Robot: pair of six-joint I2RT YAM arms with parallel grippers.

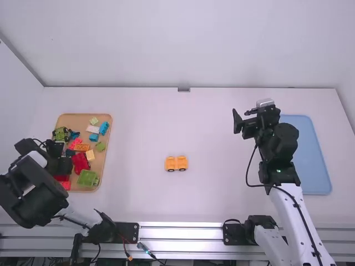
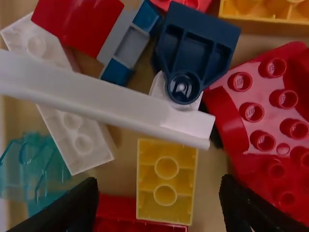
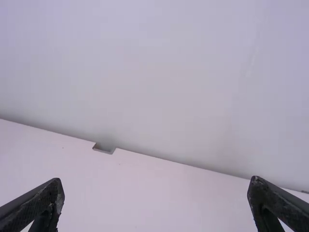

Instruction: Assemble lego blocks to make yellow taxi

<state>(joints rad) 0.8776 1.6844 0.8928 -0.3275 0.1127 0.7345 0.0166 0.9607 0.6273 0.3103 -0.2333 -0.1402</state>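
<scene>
Two arms under my remote control at the white table [image 1: 138, 199]. My left gripper [image 1: 62, 160] is over the tan tray [image 1: 72, 119] of mixed blocks; its fingers stand apart, and the left wrist view shows a yellow block [image 2: 166, 181] between them, tubed underside facing the camera. Near that block lie a white block [image 2: 72, 130], a dark blue piece [image 2: 195, 43] and a studded red piece [image 2: 273, 106]. My right gripper [image 1: 242, 116], raised beside the blue tray [image 1: 312, 166], likewise has its fingers spread, with nothing between them. The yellow-orange wheeled piece [image 1: 176, 163] rests on the table between the two trays, well apart from both grippers.
</scene>
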